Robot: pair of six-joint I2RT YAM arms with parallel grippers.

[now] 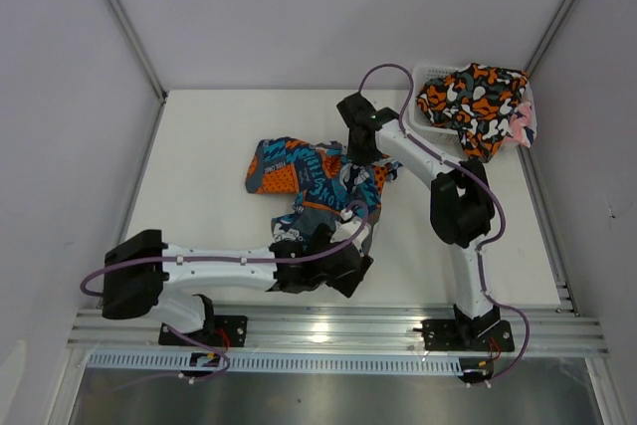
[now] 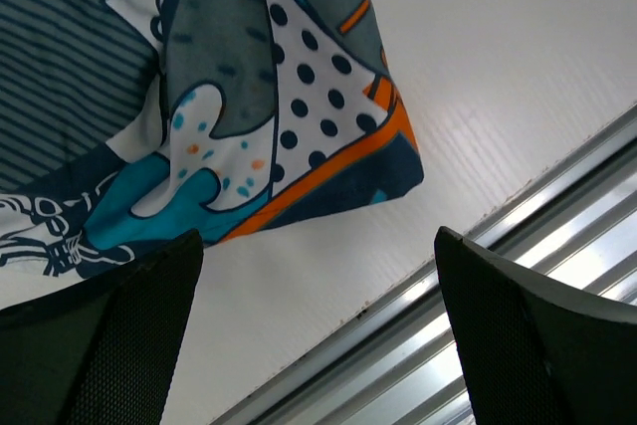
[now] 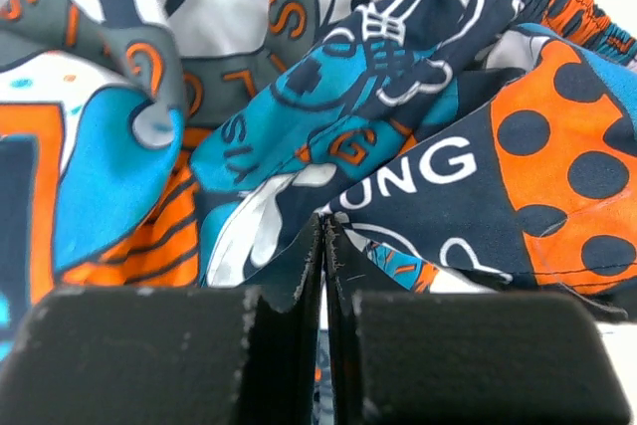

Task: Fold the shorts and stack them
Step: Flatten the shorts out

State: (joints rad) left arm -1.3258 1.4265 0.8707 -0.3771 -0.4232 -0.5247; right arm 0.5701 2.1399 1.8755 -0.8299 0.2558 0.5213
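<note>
Patchwork shorts (image 1: 309, 178) crumpled mid-table. Left gripper (image 2: 318, 246), jaws spread wide, above their near corner; right gripper (image 3: 324, 226), jaws closed, tips against their far folds. Camouflage shorts (image 1: 468, 97) draped over far-right basket (image 1: 426, 75).

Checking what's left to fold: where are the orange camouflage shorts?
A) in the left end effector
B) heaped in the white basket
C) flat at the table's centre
B: the orange camouflage shorts lie heaped in the white basket at the far right corner.
</note>
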